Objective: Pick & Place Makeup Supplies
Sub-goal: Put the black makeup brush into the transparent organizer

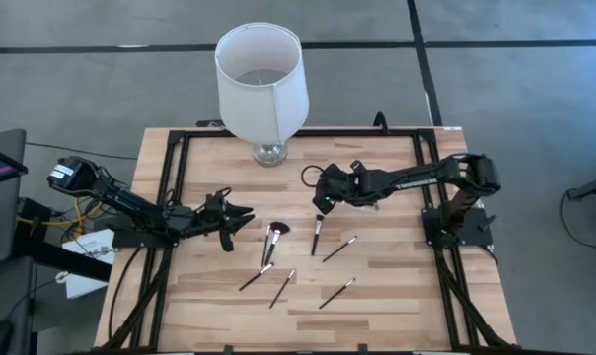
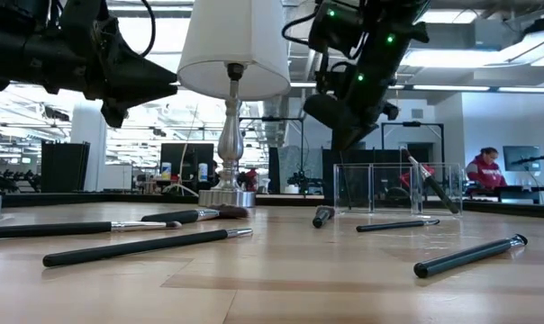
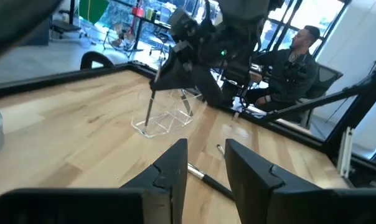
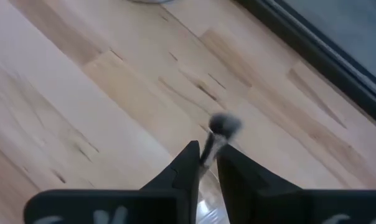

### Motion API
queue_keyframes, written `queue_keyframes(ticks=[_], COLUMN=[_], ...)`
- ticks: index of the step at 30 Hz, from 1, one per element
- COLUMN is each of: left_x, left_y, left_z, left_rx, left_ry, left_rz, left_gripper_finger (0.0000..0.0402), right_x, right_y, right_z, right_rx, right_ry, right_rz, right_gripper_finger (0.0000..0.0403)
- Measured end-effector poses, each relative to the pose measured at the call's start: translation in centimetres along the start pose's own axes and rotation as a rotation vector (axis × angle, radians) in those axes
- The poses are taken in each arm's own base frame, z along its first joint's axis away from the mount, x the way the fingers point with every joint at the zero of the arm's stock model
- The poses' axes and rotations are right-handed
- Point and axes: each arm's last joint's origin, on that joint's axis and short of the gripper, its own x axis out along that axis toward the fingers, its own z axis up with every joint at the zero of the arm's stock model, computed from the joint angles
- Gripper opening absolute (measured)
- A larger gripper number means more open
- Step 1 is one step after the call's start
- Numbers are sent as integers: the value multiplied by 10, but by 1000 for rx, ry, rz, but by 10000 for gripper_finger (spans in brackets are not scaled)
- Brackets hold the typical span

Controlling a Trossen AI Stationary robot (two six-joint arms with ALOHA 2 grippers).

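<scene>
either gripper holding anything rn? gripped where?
Right gripper pinches a makeup brush by its handle, just below the bristle head. Left gripper is open, holding nothing.

overhead view straight down, low view level across table (image 1: 397, 276), wrist views close, all sharing tabletop

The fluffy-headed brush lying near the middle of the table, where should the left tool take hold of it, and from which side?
Grip the fluffy-headed brush on its thin handle, below the wide head, probably from straight above. It lies flat on the table, so a side approach has no room under it. Set the fingers across the handle. The left tool hovers open close beside it; a second brush lies just past the handle's end.
</scene>
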Motion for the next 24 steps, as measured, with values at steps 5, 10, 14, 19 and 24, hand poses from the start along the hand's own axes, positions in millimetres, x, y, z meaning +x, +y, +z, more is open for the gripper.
queue_keyframes(ticks=[5, 10, 14, 19, 24], left_x=[0, 0, -1, 2, 19], left_y=[1, 3, -1, -18, -45], left_z=[-2, -9, -12, -14, -8], left_rx=[-58, -138, -201, -199, -128], left_ry=[21, 91, 169, 245, 262], left_rz=[8, 19, -98, -190, -229], left_gripper_finger=[104, 104, 104, 104, 104], right_x=[-12, -36, -54, -68, -73], right_y=[-3, -4, -3, 3, 15], right_z=[3, 5, 4, 2, 4], right_rx=[5, -41, -60, -62, -44], right_ry=[-30, -84, -125, -172, -232], right_rz=[20, 71, 114, 164, 221], right_gripper_finger=[66, 83, 105, 139, 165])
